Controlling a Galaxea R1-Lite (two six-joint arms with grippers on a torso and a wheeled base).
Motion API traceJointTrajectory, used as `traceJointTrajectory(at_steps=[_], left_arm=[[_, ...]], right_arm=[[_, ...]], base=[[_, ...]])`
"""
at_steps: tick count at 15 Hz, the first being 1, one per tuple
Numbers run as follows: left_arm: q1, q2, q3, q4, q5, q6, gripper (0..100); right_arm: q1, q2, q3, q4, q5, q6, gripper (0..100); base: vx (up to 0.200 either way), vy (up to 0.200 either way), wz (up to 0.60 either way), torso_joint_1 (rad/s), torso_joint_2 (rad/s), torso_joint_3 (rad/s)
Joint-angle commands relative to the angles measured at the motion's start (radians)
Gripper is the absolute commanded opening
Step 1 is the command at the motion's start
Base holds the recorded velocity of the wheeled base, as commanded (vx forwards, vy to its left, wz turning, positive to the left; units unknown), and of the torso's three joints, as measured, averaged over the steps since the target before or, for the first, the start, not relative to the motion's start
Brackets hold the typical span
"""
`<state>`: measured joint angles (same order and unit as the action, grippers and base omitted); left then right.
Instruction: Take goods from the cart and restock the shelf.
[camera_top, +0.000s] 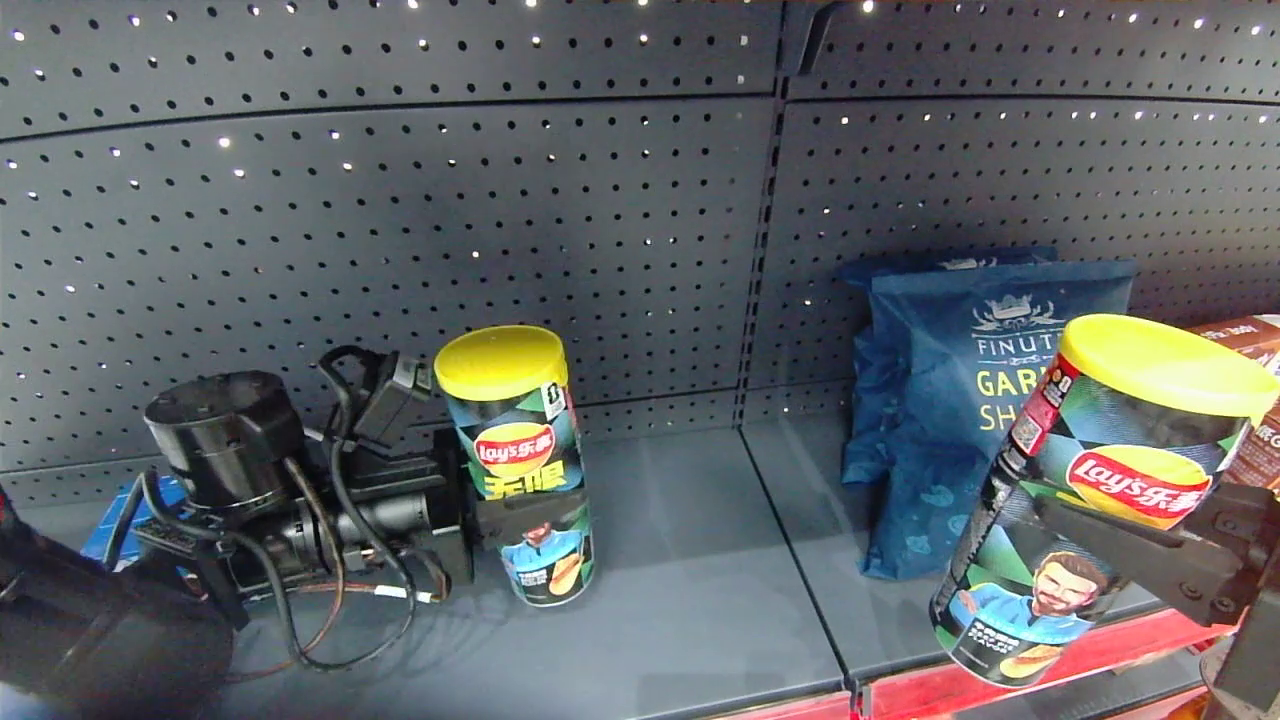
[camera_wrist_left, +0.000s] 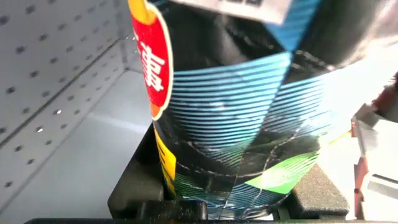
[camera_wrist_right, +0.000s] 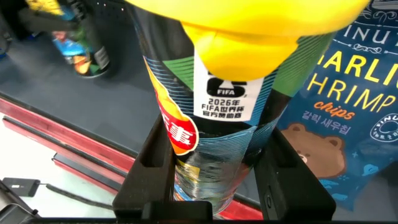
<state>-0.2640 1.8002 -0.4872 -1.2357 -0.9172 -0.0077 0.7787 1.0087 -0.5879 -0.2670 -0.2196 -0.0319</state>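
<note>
Two chip cans with yellow lids are in view. One chip can (camera_top: 520, 470) stands upright on the grey shelf (camera_top: 690, 600), and my left gripper (camera_top: 505, 522) is shut on its lower half from the left; up close the can (camera_wrist_left: 236, 106) sits between the black fingers (camera_wrist_left: 134, 193). The second chip can (camera_top: 1090, 500) hangs tilted over the shelf's front edge at the right, with my right gripper (camera_top: 1150, 545) shut on its middle. In the right wrist view that can (camera_wrist_right: 211, 124) fills the gap between the fingers (camera_wrist_right: 146, 168), and the first can (camera_wrist_right: 74, 43) shows farther off.
Blue chip bags (camera_top: 960, 420) (camera_wrist_right: 336, 124) lean against the pegboard back wall (camera_top: 500, 200) just behind the right can. A brown box (camera_top: 1250, 345) stands at the far right, a blue pack (camera_top: 110, 520) at the far left. A red price strip (camera_top: 1000, 680) edges the shelf front.
</note>
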Motion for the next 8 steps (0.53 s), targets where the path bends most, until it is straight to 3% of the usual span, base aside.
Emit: traceJointTrajectory(at_steps=[1,2,6,8], left_arm=[[-0.026,-0.061,0.049,-0.008,0.015,-0.002,0],[-0.044,-0.078,0.076,-0.011,0.041,-0.003,0],[-0.055,-0.151,0.159,-0.011,0.051,-0.002,0],[-0.073,-0.165,0.193,-0.013,0.113,0.002,0]], right_arm=[[0.001,-0.002,0.002,-0.001,0.000,0.000,0],[0.001,-0.002,0.002,-0.001,0.000,0.000,0],[0.001,-0.002,0.013,-0.001,0.000,0.000,0],[0.001,-0.005,0.013,-0.003,0.000,0.000,0]], base=[[0.000,0.000,0.00,0.000,0.00,0.000],[0.000,0.000,0.00,0.000,0.00,0.000],[0.000,0.000,0.00,0.000,0.00,0.000],[0.000,0.000,0.00,0.000,0.00,0.000]])
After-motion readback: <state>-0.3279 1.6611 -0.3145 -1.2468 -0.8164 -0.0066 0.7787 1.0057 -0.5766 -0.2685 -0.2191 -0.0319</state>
